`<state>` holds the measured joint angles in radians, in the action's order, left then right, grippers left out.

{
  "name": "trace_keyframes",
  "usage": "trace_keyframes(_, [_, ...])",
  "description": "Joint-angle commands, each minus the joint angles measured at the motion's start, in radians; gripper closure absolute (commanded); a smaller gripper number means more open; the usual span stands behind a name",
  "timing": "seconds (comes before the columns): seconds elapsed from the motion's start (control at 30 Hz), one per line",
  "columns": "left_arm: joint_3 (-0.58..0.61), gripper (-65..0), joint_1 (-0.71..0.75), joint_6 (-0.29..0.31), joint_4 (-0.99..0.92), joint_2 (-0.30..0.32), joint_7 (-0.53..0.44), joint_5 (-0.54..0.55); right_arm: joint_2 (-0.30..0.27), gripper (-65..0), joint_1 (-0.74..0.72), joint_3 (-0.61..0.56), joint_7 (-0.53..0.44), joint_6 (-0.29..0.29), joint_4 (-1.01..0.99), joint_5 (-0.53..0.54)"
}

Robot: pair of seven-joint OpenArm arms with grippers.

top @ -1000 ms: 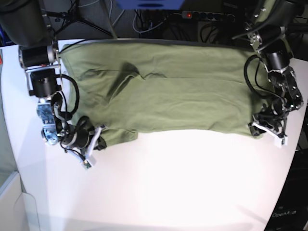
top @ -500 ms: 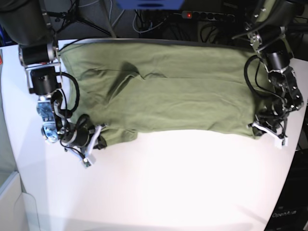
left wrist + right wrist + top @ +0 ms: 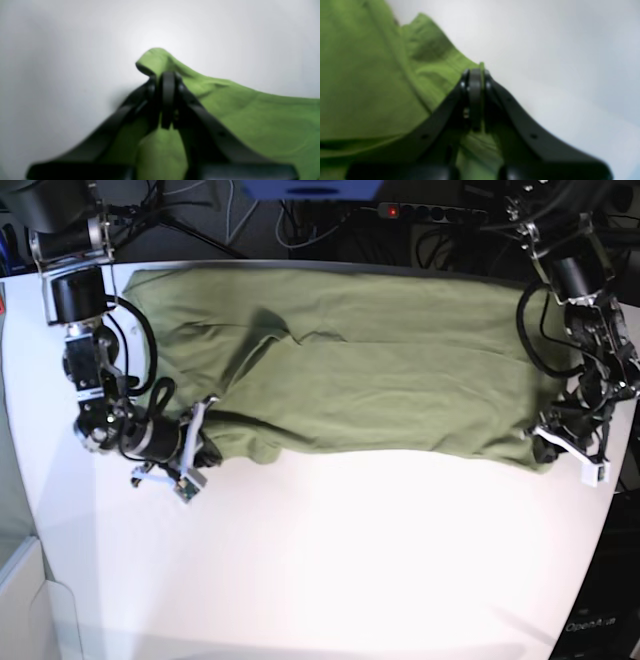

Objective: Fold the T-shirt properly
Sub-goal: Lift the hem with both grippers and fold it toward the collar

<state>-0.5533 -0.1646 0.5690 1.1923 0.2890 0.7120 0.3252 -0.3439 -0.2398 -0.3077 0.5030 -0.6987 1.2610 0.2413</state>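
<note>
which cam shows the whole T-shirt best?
Base view: the T-shirt lies spread across the table, both near corners visible. The left wrist and right wrist views each show only one blurred corner pinched in shut jaws.

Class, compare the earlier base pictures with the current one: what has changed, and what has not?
The left tool closed on the T-shirt corner. The right tool swung up and inward, dragging its pinched corner along. The rest of the T-shirt stayed spread on the table.
</note>
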Motion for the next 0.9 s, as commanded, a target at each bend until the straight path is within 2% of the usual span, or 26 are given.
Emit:
trace_keyframes(0.0, [-0.003,-3.3,-0.005,0.004,0.039,0.019,-0.009,0.018,-0.017,-1.3,0.000,0.011,-0.020,0.001,0.064,0.022])
trace_keyframes(0.2, [-0.003,-3.3,0.075,0.004,0.119,0.016,-0.009,0.027,-0.031,-1.3,0.150,0.120,0.058,0.001,0.340,0.022])
trace_keyframes(0.47, [-0.015,-3.3,0.188,0.004,0.197,0.025,-0.015,0.144,-0.030,-1.3,0.356,0.244,0.122,0.001,0.621,0.022])
trace_keyframes(0.73, [-0.113,-3.3,0.290,0.004,0.291,0.017,-0.010,0.216,-0.025,-1.3,0.529,0.319,0.102,0.001,0.670,0.023])
trace_keyframes(0.87, [-0.147,-3.3,0.317,0.006,0.294,0.017,-0.013,0.231,-0.024,-1.3,0.613,0.327,0.021,0.001,0.670,0.023])
